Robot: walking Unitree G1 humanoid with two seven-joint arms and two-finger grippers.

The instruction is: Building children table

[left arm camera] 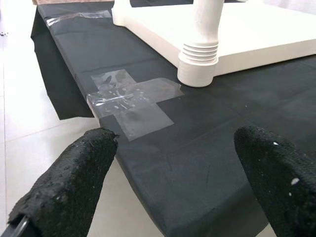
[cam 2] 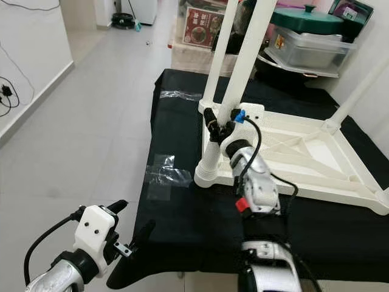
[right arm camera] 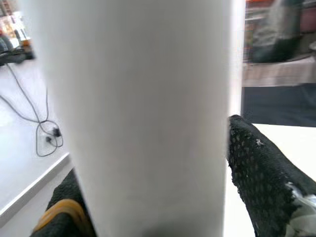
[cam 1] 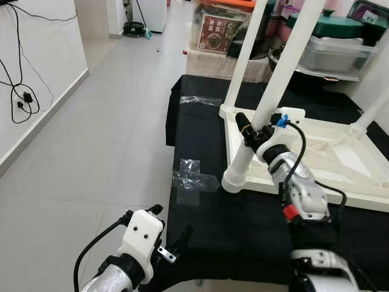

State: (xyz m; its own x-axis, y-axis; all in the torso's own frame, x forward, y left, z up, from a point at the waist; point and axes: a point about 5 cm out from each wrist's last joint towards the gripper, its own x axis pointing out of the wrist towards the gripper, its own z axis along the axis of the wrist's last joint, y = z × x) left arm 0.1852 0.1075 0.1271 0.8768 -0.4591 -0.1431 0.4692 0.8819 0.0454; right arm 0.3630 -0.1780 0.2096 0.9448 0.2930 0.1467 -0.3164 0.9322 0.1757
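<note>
— Leg [cam 1: 276,79], white plastic, clamped between the fingers of my right gripper [cam 1: 254,132]. It slants up from its threaded foot, which stands in the socket at the near corner of the upturned tabletop [cam 1: 316,152].

— How will it handle?

— Light and stiff, I judge, but smooth, so it may turn or slip in the pads. I hold it low, just above the ribbed collar [left arm camera: 198,52]; that seems the best place for turning the end in its socket.

— And your other hand?

— My left gripper [left arm camera: 173,168] hangs over the cloth's near edge, fingers spread wide, holding nothing. Clear tape [left arm camera: 129,98] lies crossed ahead of it.

— Anything already standing?

— Another leg [cam 1: 246,52] rises from the tabletop's far corner.
</note>
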